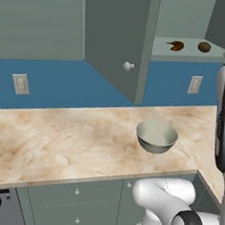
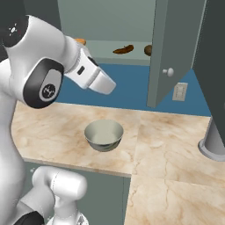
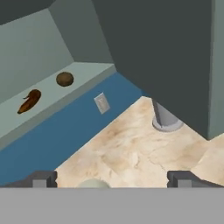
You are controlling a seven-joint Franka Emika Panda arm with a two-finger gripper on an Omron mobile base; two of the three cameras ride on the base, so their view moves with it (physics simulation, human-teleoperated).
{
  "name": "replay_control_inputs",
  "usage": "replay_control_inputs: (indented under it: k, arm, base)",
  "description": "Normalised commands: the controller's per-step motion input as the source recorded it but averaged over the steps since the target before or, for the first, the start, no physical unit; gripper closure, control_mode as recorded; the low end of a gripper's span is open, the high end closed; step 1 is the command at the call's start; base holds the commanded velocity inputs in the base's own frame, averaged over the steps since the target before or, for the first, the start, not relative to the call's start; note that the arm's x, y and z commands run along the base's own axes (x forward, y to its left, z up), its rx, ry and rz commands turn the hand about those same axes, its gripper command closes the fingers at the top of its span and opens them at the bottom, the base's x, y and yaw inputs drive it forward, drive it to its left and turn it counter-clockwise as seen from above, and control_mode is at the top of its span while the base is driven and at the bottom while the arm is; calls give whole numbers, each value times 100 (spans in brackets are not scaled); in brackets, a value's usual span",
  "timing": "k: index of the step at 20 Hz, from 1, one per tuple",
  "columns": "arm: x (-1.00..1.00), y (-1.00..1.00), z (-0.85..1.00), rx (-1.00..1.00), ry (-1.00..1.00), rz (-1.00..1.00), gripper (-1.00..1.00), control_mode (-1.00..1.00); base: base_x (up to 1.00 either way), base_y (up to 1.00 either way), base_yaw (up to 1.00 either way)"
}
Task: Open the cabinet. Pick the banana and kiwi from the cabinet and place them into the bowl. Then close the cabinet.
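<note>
Arm hides cabinet (image 1: 121, 38) shelf edge (seemingly) beside kiwi (image 1: 204, 47).

No readable text, label, brand, number or sign anywhere. Cabinet (image 1: 117, 48) doors plain, blank. Wall outlet plate (image 1: 20, 84) below cabinet: no marking legible. Bowl (image 1: 156, 136) on counter below cabinet: unmarked. Round emblem on robot arm joint too blurred to read.

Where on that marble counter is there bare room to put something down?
The counter is bare left of the bowl, out to its front edge. The corner stretch right of the bowl is free up to a grey post. The cabinet shelf is more crowded: banana and kiwi lie there.
</note>
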Motion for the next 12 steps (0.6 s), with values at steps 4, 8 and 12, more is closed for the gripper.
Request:
replay_control_inputs:
  k: [4,8,12]
  arm:
    - [37,0,0,-6,0,1,-100,-100]
    - [51,0,0,-4,0,0,-100,-100]
    - [52,0,0,-2,0,1,-100,-100]
  base:
    - [0,0,0]
    - [0,0,0]
    - [0,0,0]
